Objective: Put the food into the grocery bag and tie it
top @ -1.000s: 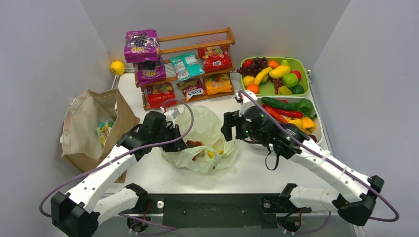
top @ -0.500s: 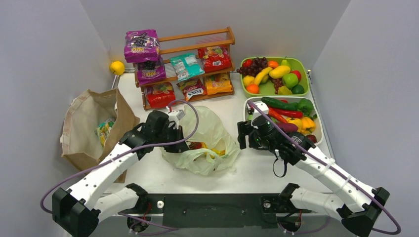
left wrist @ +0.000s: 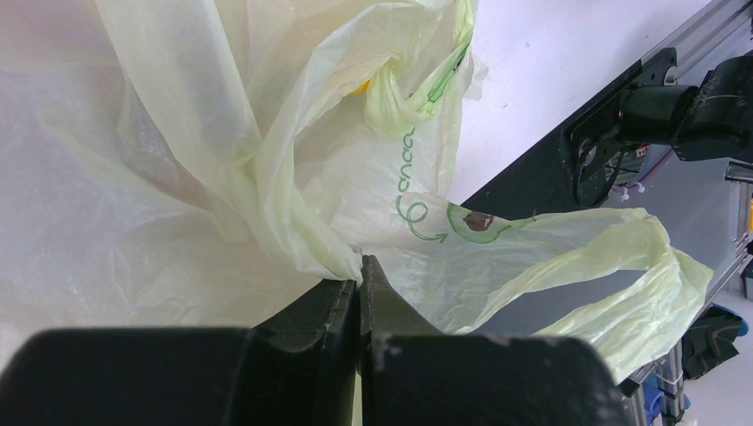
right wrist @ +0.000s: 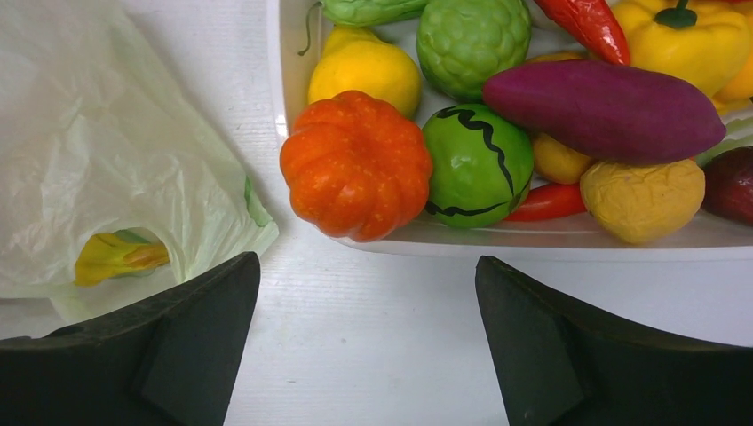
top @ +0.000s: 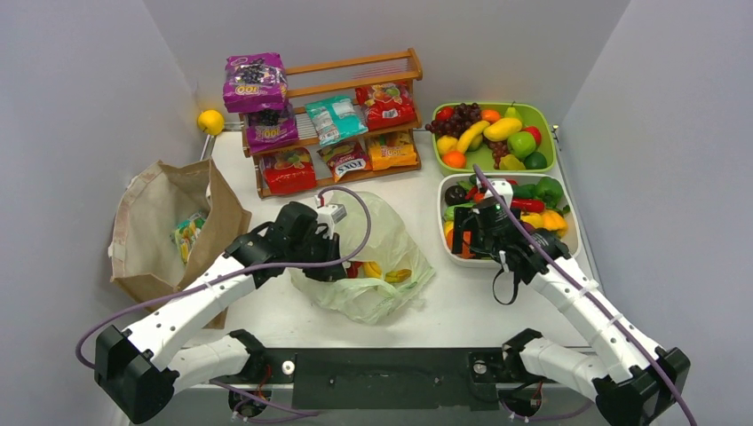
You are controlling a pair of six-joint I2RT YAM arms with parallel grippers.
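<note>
My left arm runs from its base at the near left corner diagonally up to the left edge of the grocery bag [top: 384, 253], elbow low, wrist tipped down. The left gripper [left wrist: 360, 264] has its jaws pressed flat together, a fold of the bag's film nipped between the black tips. The film is thin, pale green, see-through and full of creases, with a green printed logo; one loop handle [left wrist: 622, 262] hangs loose off to the side, twisted like a ribbon.

The bag sits slumped in the middle of the table [top: 444, 311]. Through the plastic I can make out yellow toy fruit [top: 397, 276] and a red piece [top: 355, 266].

My right arm comes up from the near right corner, forearm angled up and left, wrist over the near edge of the white tray [right wrist: 533, 240]. The right gripper [right wrist: 368, 355] is spread wide, nothing between its fingers, hovering above bare table just in front of the tray wall, with the bag's corner just beside its left finger.

In the tray: a ribbed orange pumpkin [right wrist: 357, 165], a glossy green ball with dark stripes [right wrist: 479, 164] and a smooth purple sweet potato [right wrist: 604, 111], all packed touching. Crinkly snack packets [top: 346, 160] stand in the wooden rack [top: 355, 67] at the back.
</note>
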